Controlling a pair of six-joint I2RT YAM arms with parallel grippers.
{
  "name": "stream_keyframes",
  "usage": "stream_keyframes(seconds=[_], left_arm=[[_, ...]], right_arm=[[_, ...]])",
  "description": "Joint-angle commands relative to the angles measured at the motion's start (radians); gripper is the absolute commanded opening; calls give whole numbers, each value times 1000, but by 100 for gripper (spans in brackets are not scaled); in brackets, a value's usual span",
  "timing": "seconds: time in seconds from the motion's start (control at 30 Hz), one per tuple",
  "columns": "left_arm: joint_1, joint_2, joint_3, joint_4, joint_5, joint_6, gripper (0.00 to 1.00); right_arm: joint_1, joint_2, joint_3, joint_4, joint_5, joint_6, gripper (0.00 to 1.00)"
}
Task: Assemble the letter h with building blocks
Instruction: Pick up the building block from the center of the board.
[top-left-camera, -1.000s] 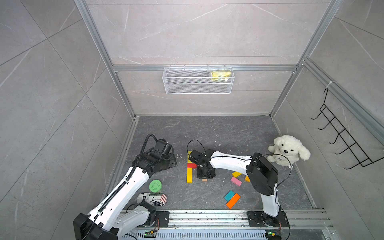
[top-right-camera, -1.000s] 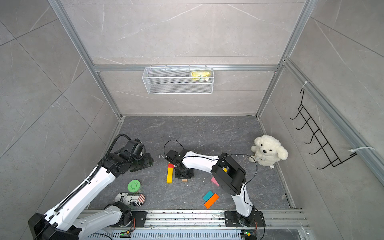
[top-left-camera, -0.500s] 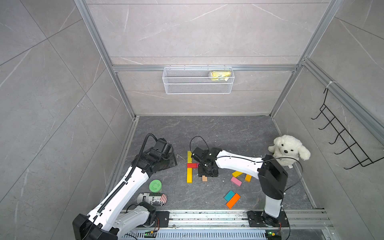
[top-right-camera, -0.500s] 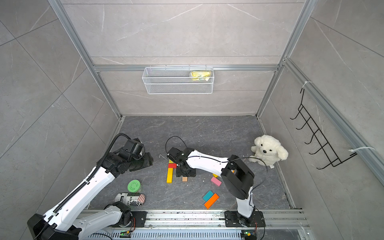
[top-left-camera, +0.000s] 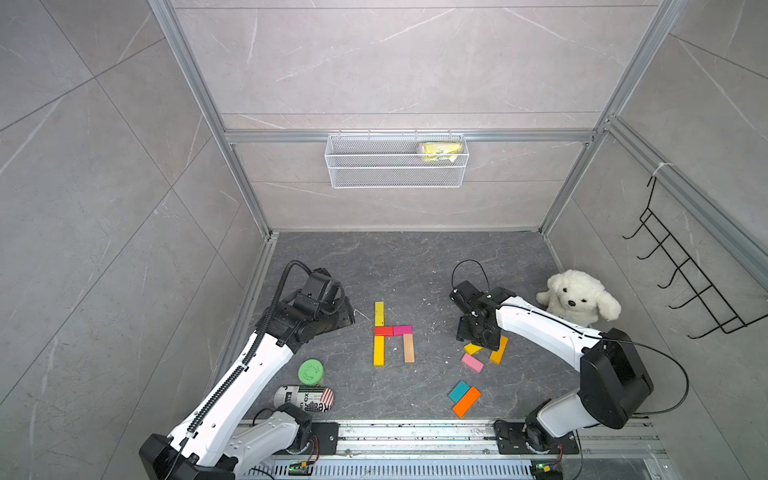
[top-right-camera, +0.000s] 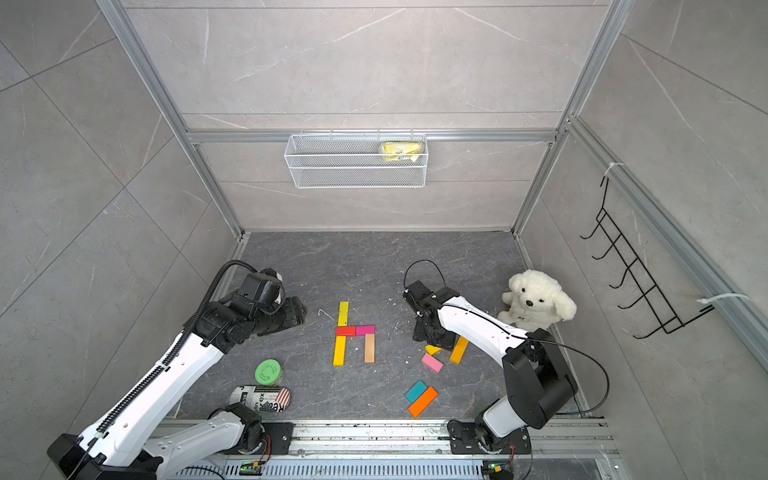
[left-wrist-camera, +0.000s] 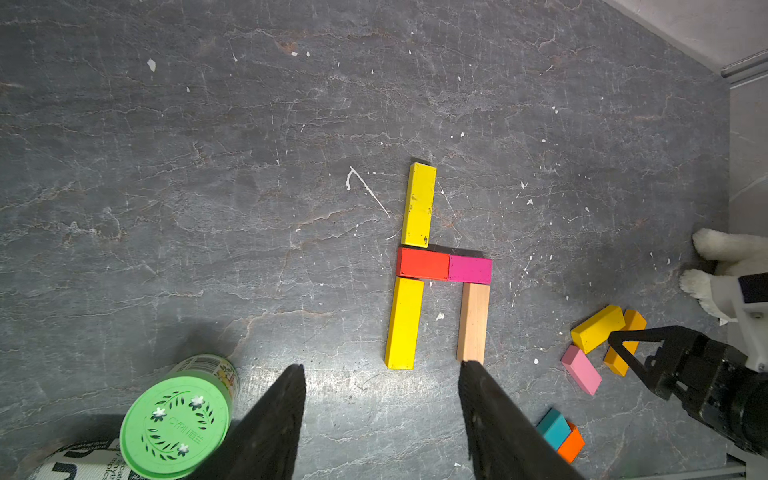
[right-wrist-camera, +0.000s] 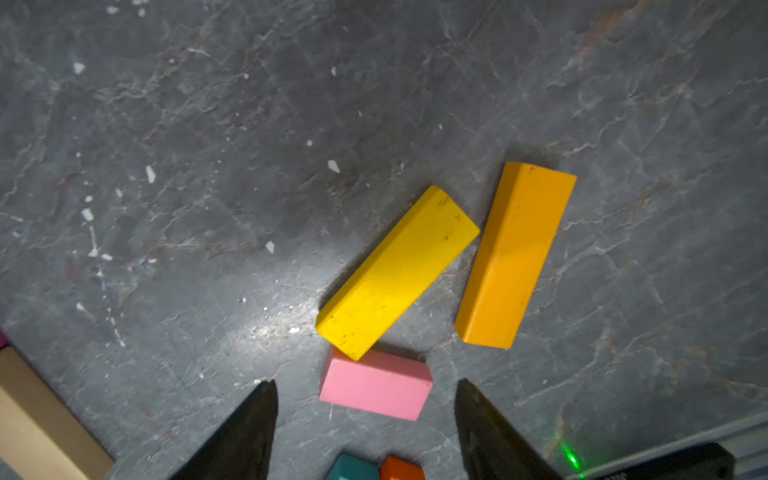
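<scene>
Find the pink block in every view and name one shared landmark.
In a top view: pink block, just above the teal block.
In a top view: pink block, same spot.
Left wrist: pink block beside the amber block.
Right wrist: pink block between the short yellow block and the teal block.
Shared landmark: short yellow block at its corner.

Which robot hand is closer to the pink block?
Right. The right gripper hovers just beside the pink block; the left gripper sits across the h from it.
</scene>
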Motion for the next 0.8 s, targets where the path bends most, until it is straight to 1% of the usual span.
stream_keyframes(seconds=[0.0,0.27,0.37,0.47,0.5,0.57,0.6,0.67,0.73,0.77], left_arm=[[8,1,8,8,20,29,64],[8,-7,-22,15,15,37,65],[10,-10,-35,22,18,37,65],[10,-10,-43,25,19,40,65],[11,-11,-46,26,19,41,65],[12,-7,-48,28,20,41,65],[12,-7,-47,30,20,42,65],[14,-5,-49,33,21,43,65],[14,-4,-49,34,20,43,65],[14,-4,-49,33,21,42,65]], right_arm=[[-39,17,-42,75,-37,56,71],[-81,123,-50,146,-76,83,66],[-86,139,-65,162,-78,102,62],[-86,146,-87,182,-84,110,61],[-86,151,-92,188,-84,108,57],[-85,165,-98,225,-90,81,40],[-84,171,-101,255,-104,59,33],[-84,206,-70,293,-150,-38,20],[-75,241,-9,274,-170,-133,8],[-64,241,19,255,-163,-166,5]])
